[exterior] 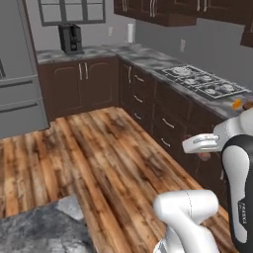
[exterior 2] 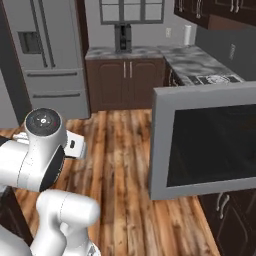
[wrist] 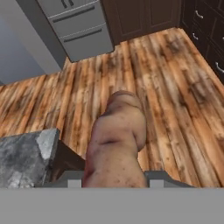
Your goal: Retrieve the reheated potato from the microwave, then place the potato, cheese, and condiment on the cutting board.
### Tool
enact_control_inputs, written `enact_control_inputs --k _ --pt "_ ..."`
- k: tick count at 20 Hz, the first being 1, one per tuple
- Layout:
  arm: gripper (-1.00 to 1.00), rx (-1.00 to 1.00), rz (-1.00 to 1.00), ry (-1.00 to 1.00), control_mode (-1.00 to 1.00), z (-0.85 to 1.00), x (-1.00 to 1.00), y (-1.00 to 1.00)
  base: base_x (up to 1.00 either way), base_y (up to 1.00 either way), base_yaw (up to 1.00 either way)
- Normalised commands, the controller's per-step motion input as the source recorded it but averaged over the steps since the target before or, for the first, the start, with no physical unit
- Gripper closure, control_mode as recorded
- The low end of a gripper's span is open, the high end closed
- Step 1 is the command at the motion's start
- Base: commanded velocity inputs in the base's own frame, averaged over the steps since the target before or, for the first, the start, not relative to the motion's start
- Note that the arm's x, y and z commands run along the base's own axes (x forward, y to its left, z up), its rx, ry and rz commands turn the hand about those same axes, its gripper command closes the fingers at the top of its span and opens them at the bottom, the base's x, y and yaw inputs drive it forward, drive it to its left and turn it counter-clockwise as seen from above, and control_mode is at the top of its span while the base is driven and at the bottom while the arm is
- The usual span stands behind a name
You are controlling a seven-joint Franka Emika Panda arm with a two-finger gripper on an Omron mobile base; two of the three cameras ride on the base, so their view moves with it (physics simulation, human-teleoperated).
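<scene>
The hand (wrist: 114, 181) grips the potato (wrist: 117, 140). It hangs above the wood floor (wrist: 175, 87). The microwave (exterior 2: 205, 142) door stands open.

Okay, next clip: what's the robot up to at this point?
The arm is carrying the potato: in the hand view it sticks out from between the hand's fingers, held over the wooden floor with a grey stone counter corner to one side. In the right base view the microwave door stands swung open beside the arm. The potato is out of the microwave and not yet set down. A small orange item sits on the counter near the stovetop.
</scene>
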Motion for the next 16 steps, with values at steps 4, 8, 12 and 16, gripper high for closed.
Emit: enact_control_inputs --k 4,8,12,16 --pt "1.00 0.00 0.00 0.00 1.00 0.00 0.00 0.00 0.92 0.12 0.00" --pt "1.00 0.00 0.00 0.00 1.00 0.00 0.00 0.00 0.94 0.02 0.00" --pt "1.00 0.00 0.00 0.00 1.00 0.00 0.00 0.00 0.92 0.00 0.00" --pt "1.00 0.00 0.00 0.00 1.00 0.00 0.00 0.00 0.84 0.00 -0.03"
